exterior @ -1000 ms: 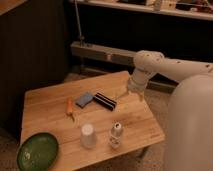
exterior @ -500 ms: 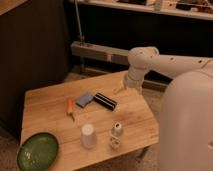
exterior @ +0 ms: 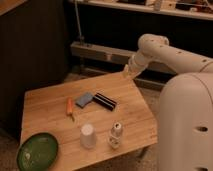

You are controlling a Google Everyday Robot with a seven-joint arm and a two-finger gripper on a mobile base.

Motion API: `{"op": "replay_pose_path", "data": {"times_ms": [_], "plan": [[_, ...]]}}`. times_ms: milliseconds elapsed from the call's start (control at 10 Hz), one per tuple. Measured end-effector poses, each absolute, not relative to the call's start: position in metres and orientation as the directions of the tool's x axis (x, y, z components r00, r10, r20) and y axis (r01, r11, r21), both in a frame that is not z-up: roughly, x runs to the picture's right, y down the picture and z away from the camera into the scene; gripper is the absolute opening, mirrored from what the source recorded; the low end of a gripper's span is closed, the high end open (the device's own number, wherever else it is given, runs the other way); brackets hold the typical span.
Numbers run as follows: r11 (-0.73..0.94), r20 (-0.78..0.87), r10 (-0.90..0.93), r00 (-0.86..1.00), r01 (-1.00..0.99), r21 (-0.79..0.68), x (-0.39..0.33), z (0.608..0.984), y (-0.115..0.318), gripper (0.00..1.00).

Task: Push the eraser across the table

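Since the earlier frames the gripper (exterior: 129, 70) has lifted and drawn back from the table top toward the far edge. The objects on the table have not shifted.

**Position of work item.** The eraser (exterior: 105, 101) lies flat on the table (exterior: 134, 117), below and left of the gripper in the view and well apart from it. No contact exists.

**Hazards.**
- A blue-grey block (exterior: 84, 99) sits just beyond the eraser on the side away from the gripper, and a carrot (exterior: 69, 106) lies further out. A push in that direction would probably carry both along.
- A white cup (exterior: 88, 136) and a small bottle (exterior: 116, 132) stand further below the gripper, past the eraser. A push angled that way risks toppling them.
- The eraser is low and narrow. Contact too high may skip over it, and contact off-centre would likely spin it instead of sliding it.

**Arm pose.** The arm reaches in from the right. The forearm slants down and leftward from the rounded joint (exterior: 152, 46), ending at the gripper above the table's far edge. Whether the gripper is spread or pressed together cannot be told. It holds nothing visible.
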State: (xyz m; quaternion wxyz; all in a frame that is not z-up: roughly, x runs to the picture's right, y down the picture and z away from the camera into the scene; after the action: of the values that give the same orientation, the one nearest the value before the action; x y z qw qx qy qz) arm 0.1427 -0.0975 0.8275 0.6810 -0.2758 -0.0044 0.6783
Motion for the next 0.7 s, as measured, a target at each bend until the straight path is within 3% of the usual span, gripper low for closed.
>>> {"op": "replay_pose_path", "data": {"times_ms": [200,700], "plan": [[-0.081,-0.341,0.936,0.091,-0.885,-0.458,0.1376,0.8279,-0.1050,0.09],[-0.068,-0.324,0.941,0.096,-0.886,-0.459,0.1362,0.8281,-0.1031,0.06]]}}
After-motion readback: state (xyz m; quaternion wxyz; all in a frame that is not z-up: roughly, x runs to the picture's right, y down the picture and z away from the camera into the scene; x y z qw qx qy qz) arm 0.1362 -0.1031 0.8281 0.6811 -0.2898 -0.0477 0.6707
